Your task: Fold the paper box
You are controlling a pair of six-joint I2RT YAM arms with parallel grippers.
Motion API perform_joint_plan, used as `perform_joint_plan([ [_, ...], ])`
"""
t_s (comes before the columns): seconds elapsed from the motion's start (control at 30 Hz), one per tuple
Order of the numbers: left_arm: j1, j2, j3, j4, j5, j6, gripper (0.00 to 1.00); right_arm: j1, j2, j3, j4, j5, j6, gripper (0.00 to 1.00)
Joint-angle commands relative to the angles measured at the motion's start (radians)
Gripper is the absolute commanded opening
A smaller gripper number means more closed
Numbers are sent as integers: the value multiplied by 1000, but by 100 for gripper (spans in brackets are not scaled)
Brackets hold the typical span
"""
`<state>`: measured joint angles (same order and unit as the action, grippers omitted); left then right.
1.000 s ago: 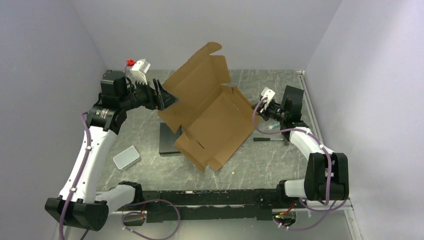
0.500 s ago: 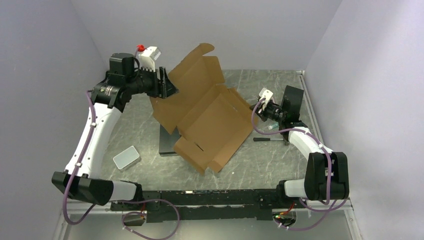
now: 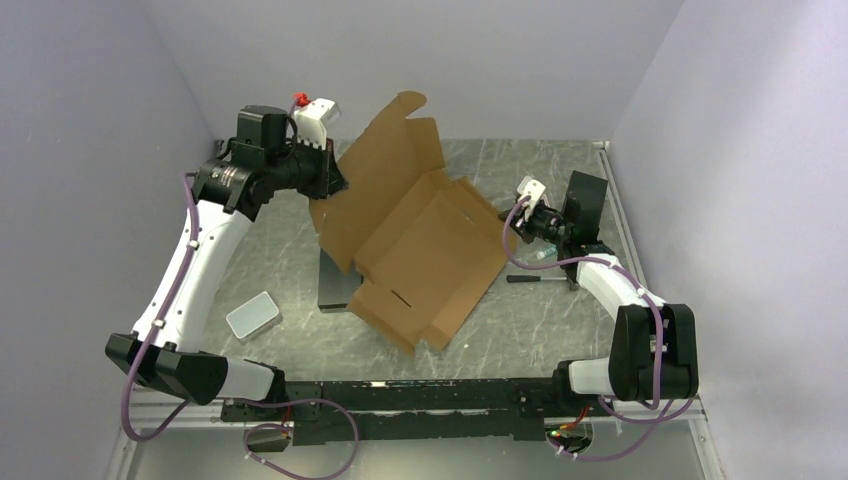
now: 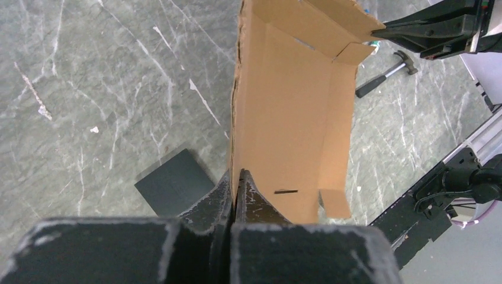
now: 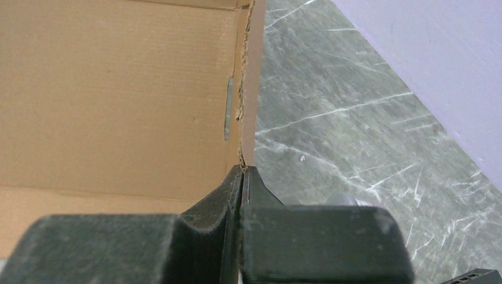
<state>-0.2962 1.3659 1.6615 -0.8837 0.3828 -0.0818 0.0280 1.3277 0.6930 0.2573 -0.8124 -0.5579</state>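
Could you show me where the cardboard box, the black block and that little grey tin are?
paper box (image 3: pixel 430 245), top view, on its wide middle panel.
black block (image 3: pixel 333 288), top view, on the bare part showing left of the box.
grey tin (image 3: pixel 252 314), top view, on the middle of its top.

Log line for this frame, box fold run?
left gripper: shut on paper box edge | right gripper: shut on opposite edge | state: open, tilted, partly covering black block

The top camera is looking down from high at the near edge over the whole worktop (image 3: pixel 560 310). Both wrist cameras are peering close along their own fingers (image 4: pixel 254 201), and all three are sharing the paper box (image 3: pixel 420 240).
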Motion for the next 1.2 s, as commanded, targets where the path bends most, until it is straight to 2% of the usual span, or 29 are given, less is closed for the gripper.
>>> perform_joint_plan([
  [0.0,-7,-27,18,24,-22,55,0,4,-12,26,25,-42,-7,0],
  [0.17,-8,-86,-47,114,-34,52,0,4,-20,28,27,-62,6,0],
  [0.5,-8,-162,-105,224,153,119,0,3,-52,56,60,-20,105,0],
  [0.77,-8,-150,-61,233,221,88,0,6,-95,86,9,-34,80,0],
  [1.03,-7,-145,-46,224,306,88,0,8,-50,84,24,66,77,0],
  [1.17,-8,-145,-57,230,309,88,0,8,-38,67,29,43,51,0],
])
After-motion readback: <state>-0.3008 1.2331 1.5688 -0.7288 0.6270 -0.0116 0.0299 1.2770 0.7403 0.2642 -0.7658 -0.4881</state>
